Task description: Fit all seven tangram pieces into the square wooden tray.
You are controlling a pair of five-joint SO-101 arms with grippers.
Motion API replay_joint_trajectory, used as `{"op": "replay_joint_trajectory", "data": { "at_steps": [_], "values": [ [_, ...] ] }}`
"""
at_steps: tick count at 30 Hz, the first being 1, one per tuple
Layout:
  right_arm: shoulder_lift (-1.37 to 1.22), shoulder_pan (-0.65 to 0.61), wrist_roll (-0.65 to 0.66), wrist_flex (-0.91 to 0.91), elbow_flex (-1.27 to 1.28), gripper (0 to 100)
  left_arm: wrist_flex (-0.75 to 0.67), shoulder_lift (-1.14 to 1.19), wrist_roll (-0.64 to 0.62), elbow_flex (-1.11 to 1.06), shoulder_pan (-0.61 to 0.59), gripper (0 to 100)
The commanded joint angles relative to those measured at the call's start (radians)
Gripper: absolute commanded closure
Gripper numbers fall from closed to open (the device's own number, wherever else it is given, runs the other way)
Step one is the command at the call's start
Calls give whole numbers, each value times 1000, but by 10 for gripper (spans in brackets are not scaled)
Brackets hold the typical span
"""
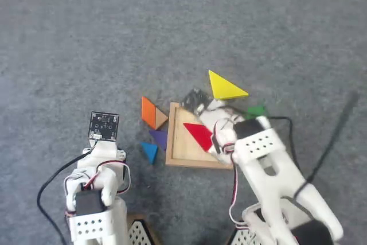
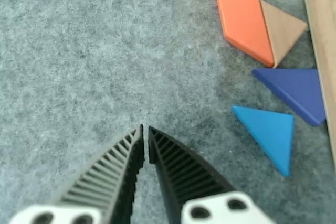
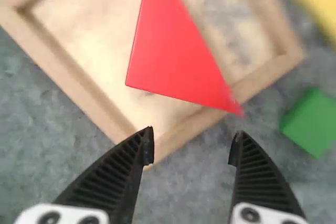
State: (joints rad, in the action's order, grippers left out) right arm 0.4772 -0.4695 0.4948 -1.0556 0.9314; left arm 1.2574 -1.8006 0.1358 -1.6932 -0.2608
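Black ribbed fingers of the left gripper point(image 2: 146, 129) are almost pressed together on nothing, low over the grey carpet point(image 1: 86, 55) and well apart from the tray. The right gripper point(image 3: 193, 135) hangs empty, fingers partly open, above the right rim of the wooden tray point(image 3: 68, 85). Inside lies the red triangle point(image 3: 170, 61), and one sharp corner of it seems to ride over that rim. If so, it sits tilted, and a press there could flip it out or jam it. The spread fingers could also catch the rim and drag the tray. A dragged tray would shove the purple triangle point(image 1: 159, 137), which touches its side, and the blue triangle point(image 1: 149, 151) just beside it. The orange parallelogram point(image 1: 148, 111) and tan triangle point(image 1: 161, 118) lie touching each other, further on. The green square point(image 1: 256, 110) lies close by the right arm and is easily knocked. The yellow triangle point(image 1: 225, 86) lies farthest, beyond the tray.
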Motion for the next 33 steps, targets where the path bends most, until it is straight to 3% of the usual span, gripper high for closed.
{"op": "replay_joint_trajectory", "data": {
  "at_steps": [1, 12, 26, 33],
  "values": [
    [-99, 10, -11, 96, 6, 772, 5, -12, 6, 8, 0, 985],
    [-429, 12, -11, 166, -199, 772, 5, -12, 6, 8, 0, 985],
    [-496, 5, -11, 131, -466, 771, 5, -12, 6, 8, 0, 985],
    [-691, 5, -12, 170, -585, 768, 5, -12, 6, 8, 0, 985]
  ]
}}
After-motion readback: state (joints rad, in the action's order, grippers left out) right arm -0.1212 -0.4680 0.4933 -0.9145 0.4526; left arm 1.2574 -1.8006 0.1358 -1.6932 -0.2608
